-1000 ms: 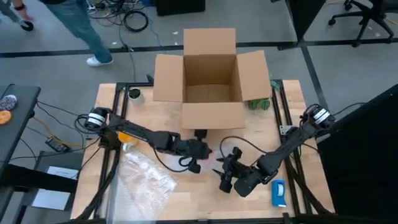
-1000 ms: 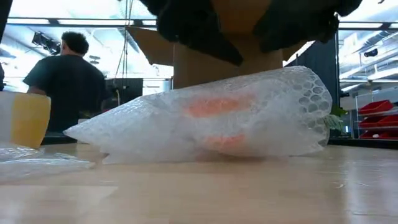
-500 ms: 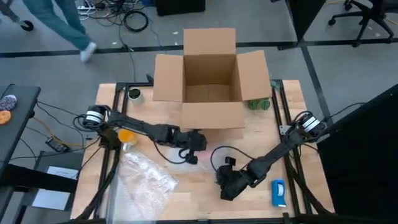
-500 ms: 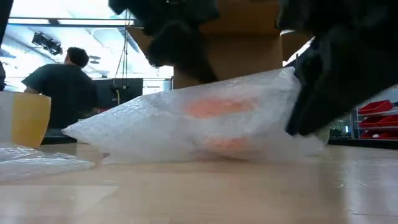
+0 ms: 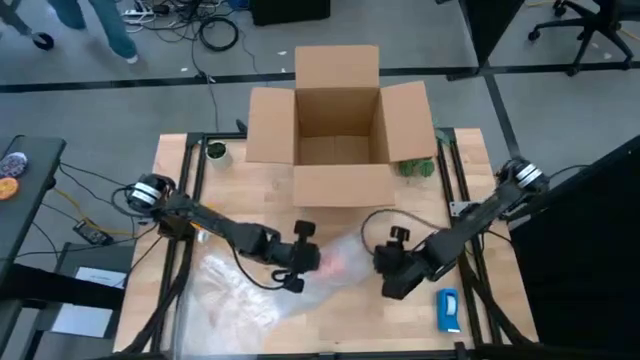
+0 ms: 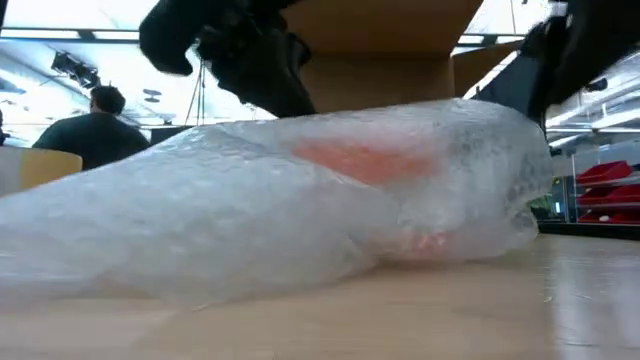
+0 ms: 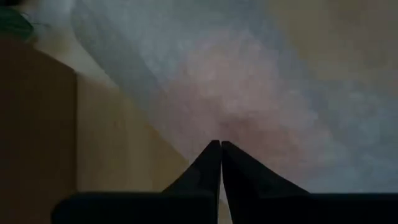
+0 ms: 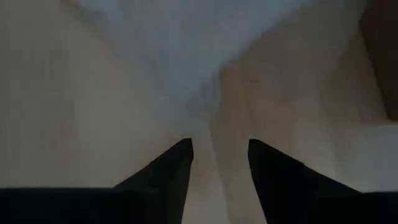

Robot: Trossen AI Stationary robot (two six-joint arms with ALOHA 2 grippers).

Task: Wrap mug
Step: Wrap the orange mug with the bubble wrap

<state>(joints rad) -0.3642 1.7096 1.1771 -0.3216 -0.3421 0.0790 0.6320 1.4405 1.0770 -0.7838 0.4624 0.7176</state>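
left gripper (image 5: pixel 305 262) is pinched closed on the bubble wrap (image 5: pixel 300 275) near the table (image 5: pixel 420 320) centre, touching the wrapped mug (image 5: pixel 333 262) just beside it. right gripper (image 5: pixel 392 270) sits at the bundle's other side, fingers parted.

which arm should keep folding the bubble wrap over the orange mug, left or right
Left, probably. The left gripper sits against the bubble wrap beside the mug, fingers shut, apparently pinching the sheet. The right gripper is open over the edge of the bubble wrap, holding nothing.
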